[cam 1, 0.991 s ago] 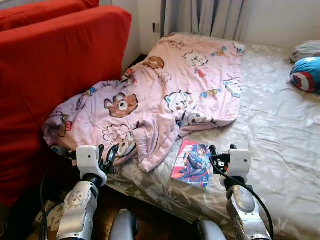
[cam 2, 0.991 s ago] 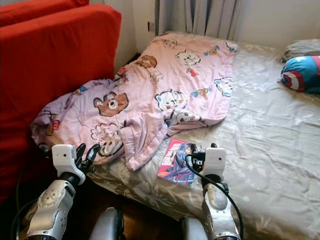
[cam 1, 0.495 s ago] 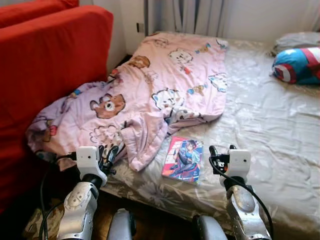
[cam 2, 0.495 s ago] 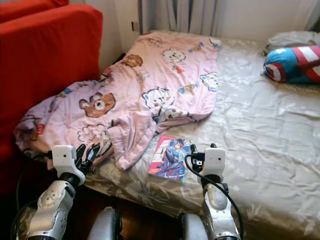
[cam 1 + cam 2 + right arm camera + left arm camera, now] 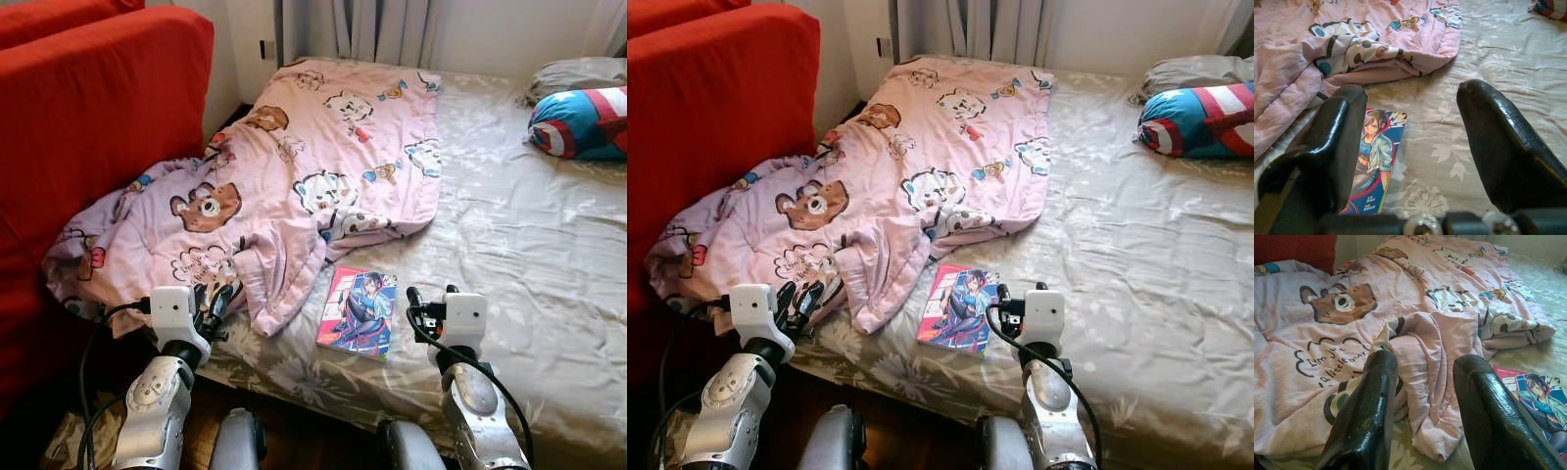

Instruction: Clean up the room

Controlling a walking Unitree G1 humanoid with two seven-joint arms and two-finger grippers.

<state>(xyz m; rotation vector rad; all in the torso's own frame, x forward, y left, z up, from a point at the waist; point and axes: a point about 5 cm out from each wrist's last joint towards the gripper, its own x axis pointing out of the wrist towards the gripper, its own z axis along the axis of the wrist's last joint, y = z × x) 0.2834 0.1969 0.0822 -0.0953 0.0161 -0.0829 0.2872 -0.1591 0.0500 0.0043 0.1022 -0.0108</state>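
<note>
The right end effector hangs released over the near edge of the bed, its fingers spread with nothing between them. Just beside it, toward the robot's left, a comic book lies flat on the sheet. The left end effector is also released, fingers parted, poised just short of the crumpled pink cartoon blanket. Left of that stands a red sofa. Far beyond the right end effector lies what looks like a red-and-blue cushion.
</note>
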